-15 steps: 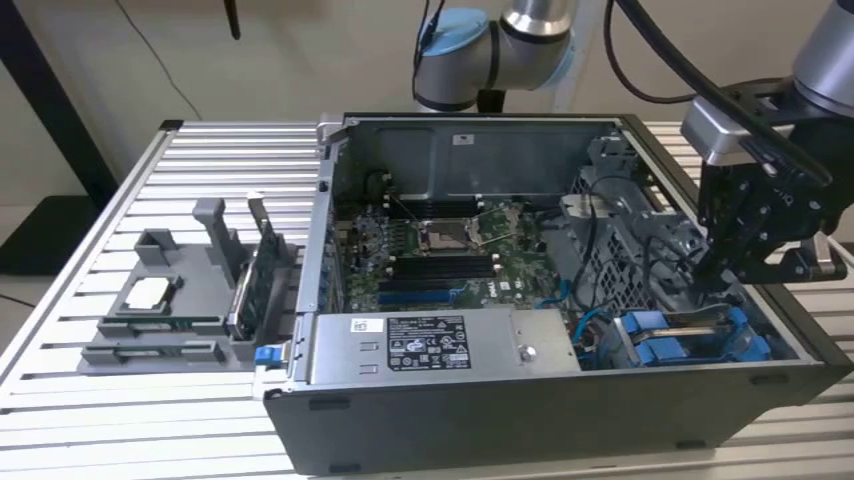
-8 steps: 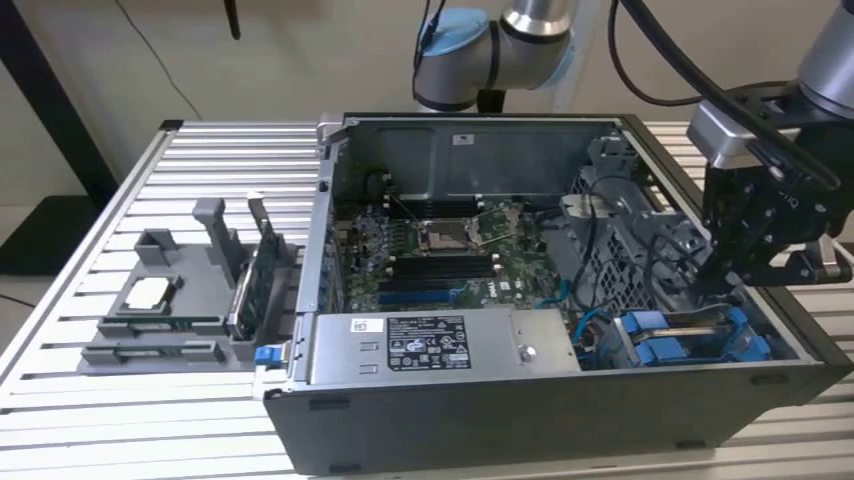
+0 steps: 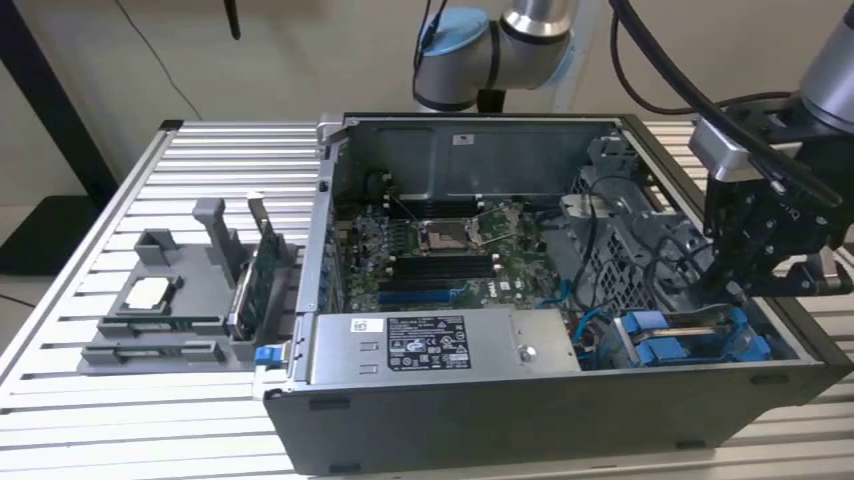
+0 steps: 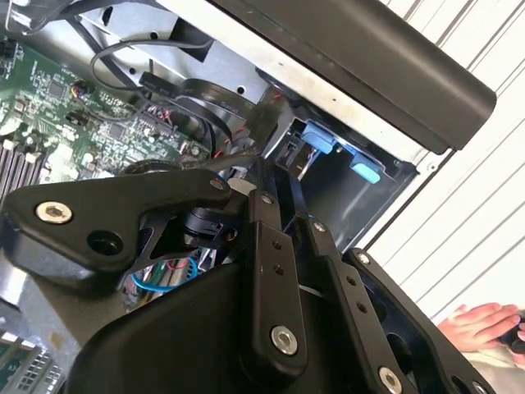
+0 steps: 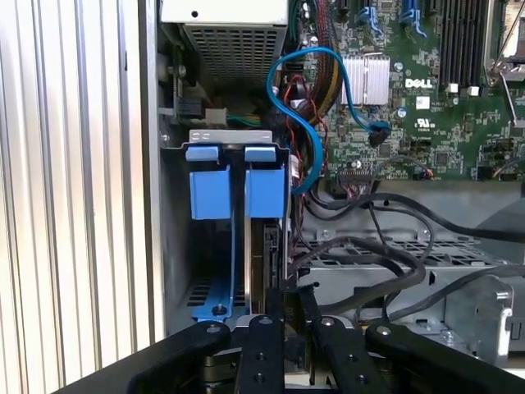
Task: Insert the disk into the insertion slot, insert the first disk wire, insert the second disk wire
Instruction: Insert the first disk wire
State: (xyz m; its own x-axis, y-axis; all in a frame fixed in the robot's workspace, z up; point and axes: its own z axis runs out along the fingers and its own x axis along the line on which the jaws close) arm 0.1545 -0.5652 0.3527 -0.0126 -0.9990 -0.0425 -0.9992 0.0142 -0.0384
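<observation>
Disk [image 5: 269, 246] sits edge-on, partly sunk in the insertion slot [image 5: 174, 246] beside the other blue carrier [image 5: 210, 193], while the closed gripper [image 5: 289, 291] beside the narrow bay seemingly holds the end of a black disk wire.

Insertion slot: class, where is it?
The insertion slot sits in the case's near corner on the exterior view's right, beside the power supply, below the gripper.

Against the dark grey metal computer case [image 3: 534, 415], the matte black end effector [image 5: 289, 305] barely stands out. Inside the case there's a green circuit board [image 5: 426, 123] flecked with silver, a looping light blue cable [image 5: 316, 107] and bright blue plastic carrier tabs [image 5: 210, 190]. Beneath the case, the silver ribbed table [image 3: 200, 150] runs in parallel stripes.
</observation>
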